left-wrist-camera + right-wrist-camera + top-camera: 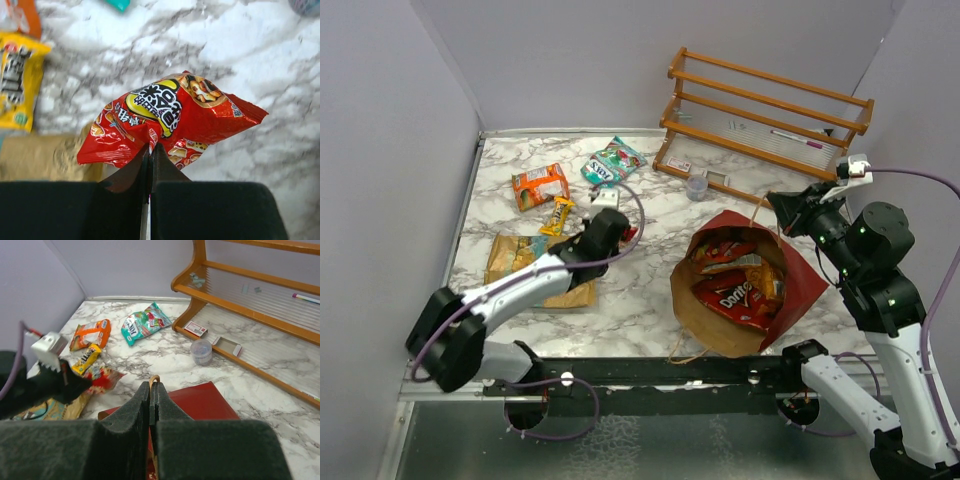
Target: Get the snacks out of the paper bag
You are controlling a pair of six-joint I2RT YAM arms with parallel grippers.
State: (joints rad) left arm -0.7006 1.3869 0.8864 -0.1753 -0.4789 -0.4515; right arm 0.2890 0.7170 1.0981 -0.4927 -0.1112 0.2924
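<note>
**Robot-manipulation laboratory cell.** Plain grey walls (pixel 600 60) enclose the desk (pixel 645 290) at the back and on both sides, forming a bare booth. Two white-and-black robot arms, the left arm (pixel 510 285) and the right arm (pixel 885 275), are mounted on a black rail (pixel 670 372) along the near edge. They trail purple cables (pixel 920 175), and a small camera module (pixel 857 167) sits at the right wrist. Everyday goods lie spread over the marble-patterned desk: snack packets (pixel 540 185), a red bag (pixel 810 275) and a wooden rack (pixel 770 110). The left arm's jaws pinch a red packet (pixel 170 117). The right arm's jaws meet at the bag's handle (pixel 154 379).
</note>
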